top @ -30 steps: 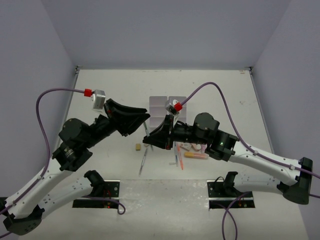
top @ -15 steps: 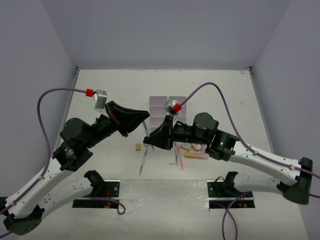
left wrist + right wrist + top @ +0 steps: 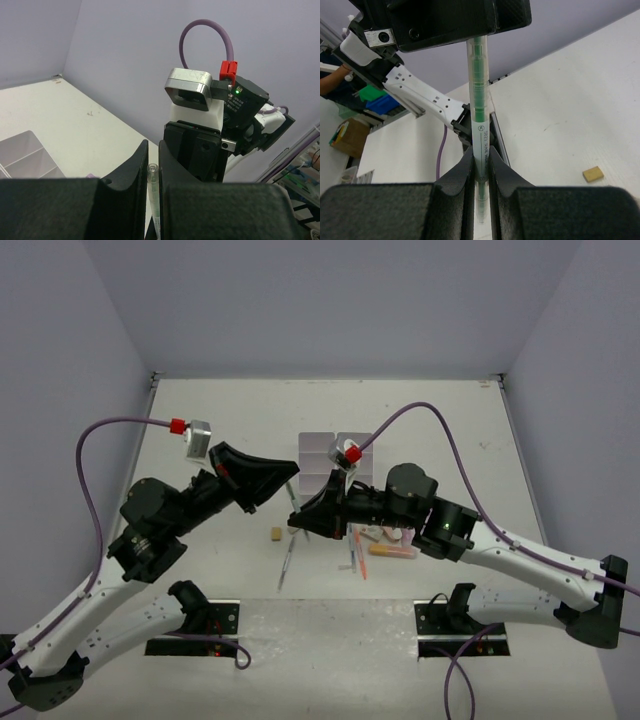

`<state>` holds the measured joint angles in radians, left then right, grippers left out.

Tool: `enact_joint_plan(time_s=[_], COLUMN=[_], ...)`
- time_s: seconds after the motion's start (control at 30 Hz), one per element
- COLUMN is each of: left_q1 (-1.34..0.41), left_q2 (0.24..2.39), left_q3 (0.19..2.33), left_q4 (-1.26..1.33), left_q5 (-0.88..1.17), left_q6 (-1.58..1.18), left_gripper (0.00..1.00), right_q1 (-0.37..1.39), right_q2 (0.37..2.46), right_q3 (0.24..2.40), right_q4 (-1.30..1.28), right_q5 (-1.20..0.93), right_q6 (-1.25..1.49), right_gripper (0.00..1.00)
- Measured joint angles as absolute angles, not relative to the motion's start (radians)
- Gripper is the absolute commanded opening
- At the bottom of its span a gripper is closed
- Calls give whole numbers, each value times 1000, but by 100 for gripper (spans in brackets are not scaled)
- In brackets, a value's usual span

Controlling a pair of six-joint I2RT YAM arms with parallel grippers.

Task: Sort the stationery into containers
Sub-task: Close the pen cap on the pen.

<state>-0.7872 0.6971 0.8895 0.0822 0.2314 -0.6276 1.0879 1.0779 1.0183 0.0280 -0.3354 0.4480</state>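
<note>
A clear pen with a green core (image 3: 480, 115) stands upright between both grippers, just in front of the white compartment organizer (image 3: 318, 445). My right gripper (image 3: 480, 155) is shut on its lower barrel. My left gripper (image 3: 153, 165) is shut on the upper end of the same pen (image 3: 152, 200). In the top view the left gripper (image 3: 292, 476) sits directly over the right gripper (image 3: 296, 521), with the pen (image 3: 291, 500) spanning the short gap. More stationery lies on the table: a tan eraser (image 3: 275, 534), a grey pen (image 3: 286, 565), thin pens (image 3: 355, 558) and an orange marker (image 3: 392, 551).
The organizer's near corner (image 3: 25, 155) shows at the left of the left wrist view. The tan eraser (image 3: 592, 173) lies to the left of the right gripper's fingers. Both arms crowd the table's middle, and purple cables arch above them.
My left gripper's jaws have closed onto the top end of the pen. The right gripper kept its grip and barely moved.
</note>
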Motion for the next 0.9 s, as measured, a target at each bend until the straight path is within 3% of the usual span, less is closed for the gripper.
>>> enact_joint_plan(time_s=[0.9], left_q1=[-774], left_q2=[663], left_q3=[829], left_q4=[205], left_q5=[204], left_q6=[-635], left_gripper=[0], right_q1=[1099], right_q2=[1154], right_q3=[1194], right_q4=[-142], right_q5=[-303], right_q6=[395], right_gripper=[0])
